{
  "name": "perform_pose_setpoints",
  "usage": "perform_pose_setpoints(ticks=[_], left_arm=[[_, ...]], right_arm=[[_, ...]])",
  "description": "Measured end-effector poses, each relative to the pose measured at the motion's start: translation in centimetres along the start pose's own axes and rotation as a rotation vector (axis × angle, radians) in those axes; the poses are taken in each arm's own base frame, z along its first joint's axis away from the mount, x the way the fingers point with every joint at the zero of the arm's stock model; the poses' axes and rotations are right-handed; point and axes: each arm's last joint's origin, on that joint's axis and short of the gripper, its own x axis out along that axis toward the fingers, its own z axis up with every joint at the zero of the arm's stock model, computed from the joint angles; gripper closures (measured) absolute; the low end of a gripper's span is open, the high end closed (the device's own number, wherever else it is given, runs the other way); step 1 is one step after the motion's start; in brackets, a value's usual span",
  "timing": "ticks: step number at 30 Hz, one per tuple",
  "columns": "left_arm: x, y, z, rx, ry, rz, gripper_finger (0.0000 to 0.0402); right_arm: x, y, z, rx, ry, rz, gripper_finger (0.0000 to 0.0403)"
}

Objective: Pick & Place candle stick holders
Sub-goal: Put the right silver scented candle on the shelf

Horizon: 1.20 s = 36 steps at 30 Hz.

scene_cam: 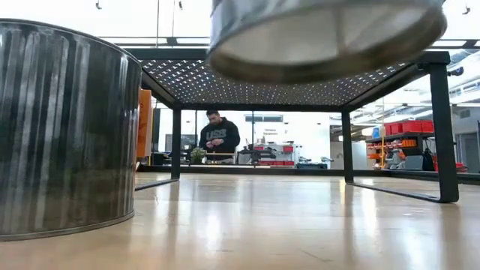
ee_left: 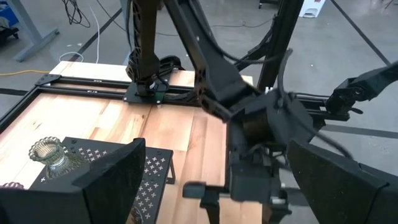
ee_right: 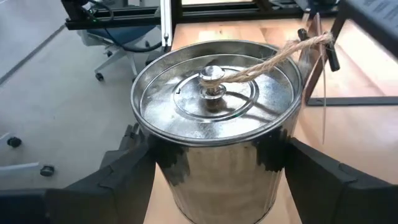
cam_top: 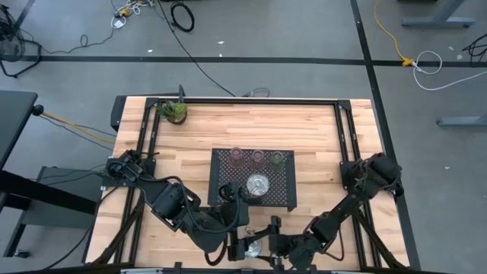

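A shiny silver tin (ee_right: 214,118) with a knobbed lid and a twine loop is being gripped between the fingers of the right gripper (ee_right: 214,168), lifted near the table's front edge. The left gripper (ee_left: 211,186) is being held wide open and empty just beside it. Beyond the fingers, three glass holders (cam_top: 257,157) and a silver dish (cam_top: 258,185) are being carried on the black perforated tray (cam_top: 285,186).
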Motion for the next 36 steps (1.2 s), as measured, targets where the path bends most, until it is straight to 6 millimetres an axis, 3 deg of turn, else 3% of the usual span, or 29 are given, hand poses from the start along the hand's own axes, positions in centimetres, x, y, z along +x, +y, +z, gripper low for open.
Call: perform_pose_setpoints(ticks=[8, 14, 25, 29, 36], left_arm=[[0.0, 0.0, 0.0, -0.001, 0.0, 0.0, 0.0012], [0.0, 0.0, -0.1, -0.034, 0.006, 0.003, 0.0012], [-0.1, -0.1, -0.2, -0.045, 0.009, 0.0, 0.0012], [-0.1, -0.1, -0.2, -0.045, 0.009, 0.0, 0.0012], [-0.1, -0.1, -0.1, -0.048, 0.007, -0.001, 0.0012]], right_arm=[[-3.6, 0.1, 2.5, 0.007, -0.023, -0.014, 0.011], [-7.6, 0.0, 4.6, 0.043, -0.058, -0.044, 0.011], [-13.7, -1.7, 5.3, 0.1, -0.058, -0.203, 0.011], [-15.0, -2.6, 5.2, 0.12, -0.058, -0.26, 0.011], [-15.5, -4.1, 4.8, 0.124, -0.038, -0.357, 0.011]])
